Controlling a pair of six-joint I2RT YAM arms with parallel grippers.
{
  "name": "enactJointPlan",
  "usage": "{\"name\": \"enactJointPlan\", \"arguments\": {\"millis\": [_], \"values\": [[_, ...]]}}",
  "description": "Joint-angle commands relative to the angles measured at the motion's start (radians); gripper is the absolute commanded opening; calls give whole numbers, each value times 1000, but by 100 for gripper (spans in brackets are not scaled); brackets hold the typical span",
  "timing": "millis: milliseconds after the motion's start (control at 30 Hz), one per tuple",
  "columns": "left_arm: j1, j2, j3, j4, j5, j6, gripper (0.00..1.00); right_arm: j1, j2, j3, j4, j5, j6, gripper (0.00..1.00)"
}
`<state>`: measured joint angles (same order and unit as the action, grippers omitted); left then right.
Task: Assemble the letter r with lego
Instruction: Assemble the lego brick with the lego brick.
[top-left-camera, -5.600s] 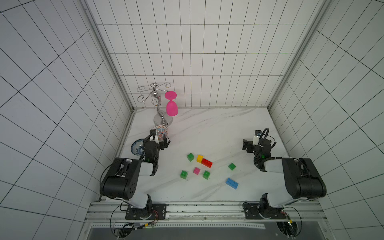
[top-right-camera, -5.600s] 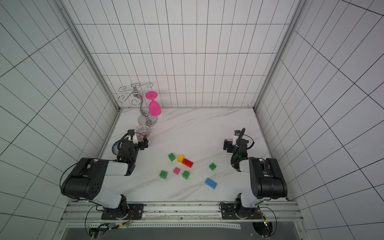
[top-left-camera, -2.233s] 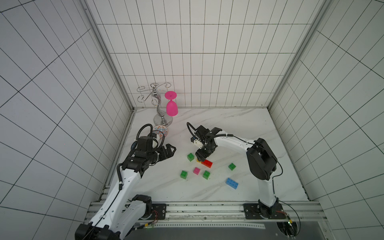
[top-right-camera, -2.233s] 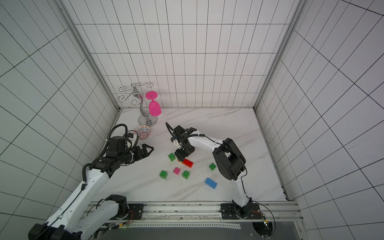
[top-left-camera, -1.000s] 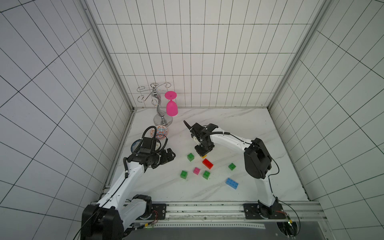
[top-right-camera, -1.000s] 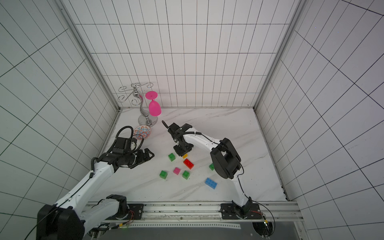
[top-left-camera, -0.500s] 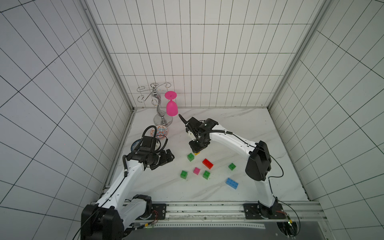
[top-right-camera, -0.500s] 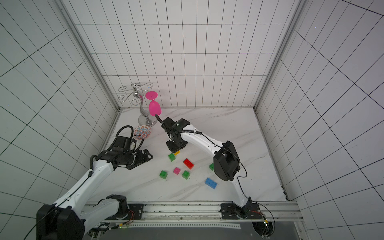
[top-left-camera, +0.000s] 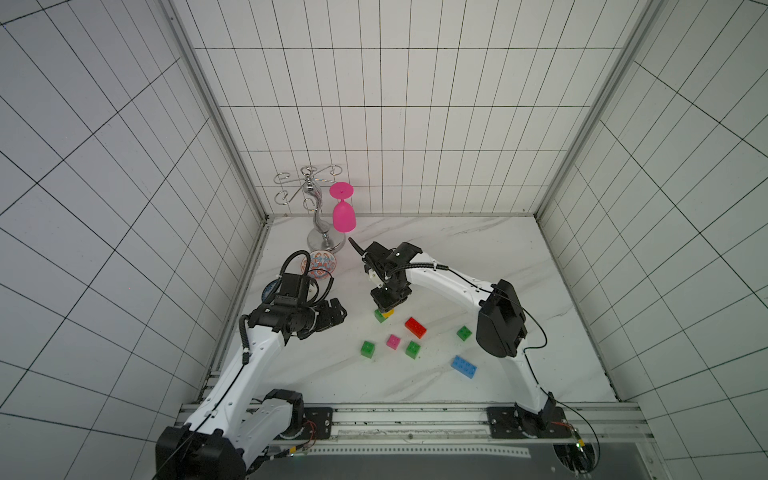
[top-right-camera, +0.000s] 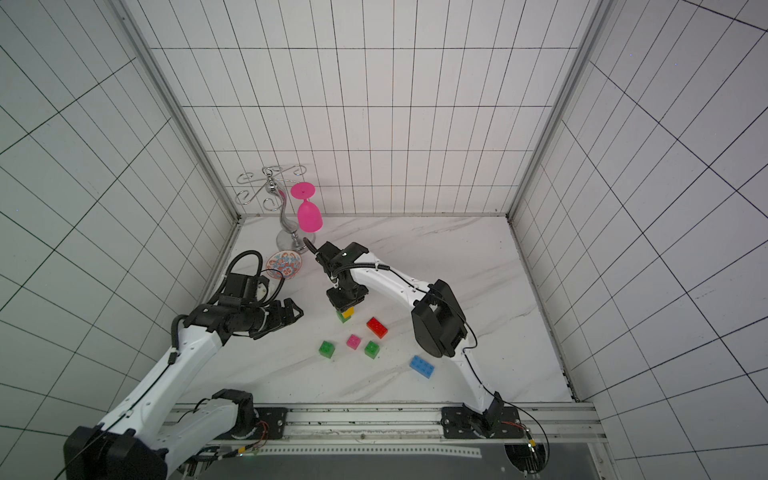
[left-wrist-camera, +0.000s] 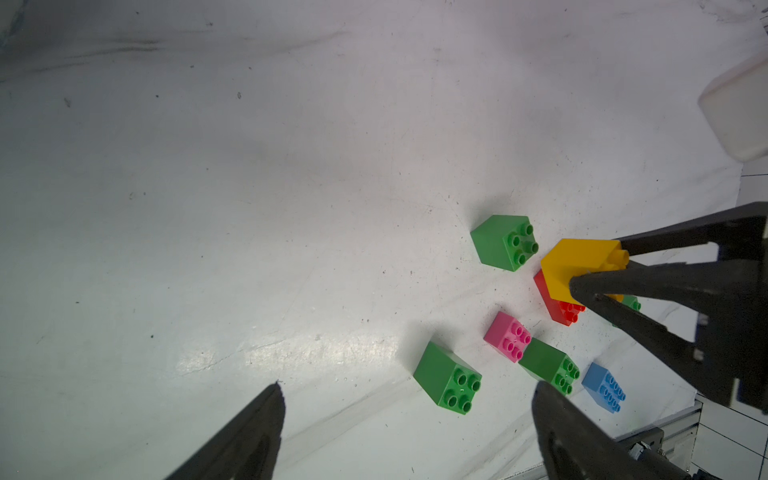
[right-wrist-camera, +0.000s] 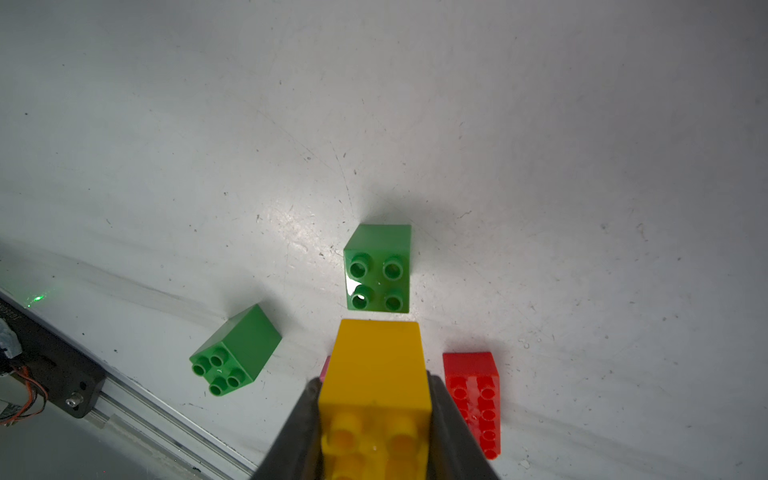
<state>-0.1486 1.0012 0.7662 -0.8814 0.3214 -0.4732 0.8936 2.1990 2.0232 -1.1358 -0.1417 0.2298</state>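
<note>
My right gripper (right-wrist-camera: 374, 399) is shut on the yellow cube (right-wrist-camera: 376, 370), held off the table just short of a green cube (right-wrist-camera: 378, 270). In both top views the yellow cube (top-left-camera: 388, 312) partly covers that green cube (top-right-camera: 342, 317). The red brick (top-left-camera: 415, 327), pink cube (top-left-camera: 393, 341), three more green cubes (top-left-camera: 368, 348) (top-left-camera: 412, 349) (top-left-camera: 464, 333) and the blue brick (top-left-camera: 464, 366) lie loose on the table. My left gripper (top-right-camera: 293, 316) hangs open to their left, with nothing in it; in the left wrist view a green cube (left-wrist-camera: 446, 378) lies beyond its fingertips.
A metal glass stand (top-left-camera: 318, 216) with a pink glass (top-left-camera: 343, 216) hanging on it occupies the back left corner. A patterned bowl (top-left-camera: 322, 264) and a small blue dish (top-left-camera: 270, 289) sit behind my left arm. Tiled walls close three sides; a metal rail (top-left-camera: 415, 415) runs along the front.
My right gripper has carried the yellow cube left, away from the red brick, and now holds it over the green cube. The left arm has unfolded and reached out.
</note>
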Motion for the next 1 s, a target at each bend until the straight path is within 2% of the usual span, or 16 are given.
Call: {"name": "enactJointPlan", "arguments": {"millis": [0,367,533,967], "values": [[4,-20,7,-5,-10,7,93,11,26,45,-15,-16,16,0],[4,-24,4,2,-8,7,93,17,42,35,48,-2,16,0],[4,-18,4,7,-9,7,93,18,68,65,25,8,2,0],[4,-24,4,8,-12,7,93,18,95,15,31,19,-18,0]]}}
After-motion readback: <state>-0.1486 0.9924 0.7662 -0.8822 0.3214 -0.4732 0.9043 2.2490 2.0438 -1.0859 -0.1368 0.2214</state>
